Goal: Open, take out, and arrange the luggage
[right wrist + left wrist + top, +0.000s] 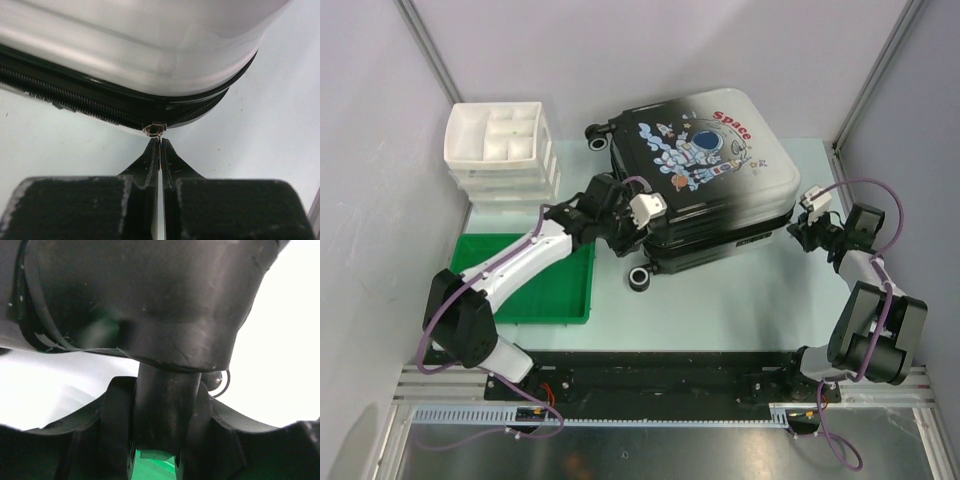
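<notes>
The left pincer (162,390) clamps a black stem (167,425) of the luggage (705,170), apparently to brace it. The right pincer (160,150), closed, pinches the zipper pull (155,129) for unzipping.

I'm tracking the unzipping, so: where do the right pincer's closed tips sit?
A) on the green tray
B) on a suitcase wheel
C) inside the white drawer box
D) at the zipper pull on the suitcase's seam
D: the right wrist view shows the tips of the shut right pincer at the metal zipper pull on the luggage seam.
</notes>
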Robot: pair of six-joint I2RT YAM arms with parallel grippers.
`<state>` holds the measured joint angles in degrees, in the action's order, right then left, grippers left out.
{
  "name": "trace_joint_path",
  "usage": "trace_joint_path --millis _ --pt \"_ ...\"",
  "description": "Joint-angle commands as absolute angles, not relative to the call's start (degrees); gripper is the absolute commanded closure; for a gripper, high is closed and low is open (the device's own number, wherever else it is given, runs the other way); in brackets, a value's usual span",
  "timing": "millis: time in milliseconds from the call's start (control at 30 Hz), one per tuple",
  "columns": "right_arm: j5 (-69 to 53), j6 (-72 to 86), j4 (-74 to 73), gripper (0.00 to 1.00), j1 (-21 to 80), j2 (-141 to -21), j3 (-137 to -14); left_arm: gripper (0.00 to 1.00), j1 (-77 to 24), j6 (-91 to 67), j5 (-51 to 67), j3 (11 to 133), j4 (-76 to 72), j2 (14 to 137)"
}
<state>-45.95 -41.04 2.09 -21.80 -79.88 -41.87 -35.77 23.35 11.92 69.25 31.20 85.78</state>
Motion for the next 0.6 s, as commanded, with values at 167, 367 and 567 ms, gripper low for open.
trace_joint_path --millis 167,367,567 --pt "-43.8 -52.6 -18.0 1.00 -29.3 -74.3 -44.0 1.00 -27.3 39.8 11.7 72.4 20.2 81.7" --pt "-43.3 -51.3 -18.0 1.00 -29.5 -70.3 -41.0 1.00 -25.2 44.3 15.4 67.8 18.9 79.9" --pt "-43.6 -50.9 -10.3 1.00 -32.3 -74.0 -45.6 1.00 -20.5 43.0 13.6 68.2 18.5 83.2"
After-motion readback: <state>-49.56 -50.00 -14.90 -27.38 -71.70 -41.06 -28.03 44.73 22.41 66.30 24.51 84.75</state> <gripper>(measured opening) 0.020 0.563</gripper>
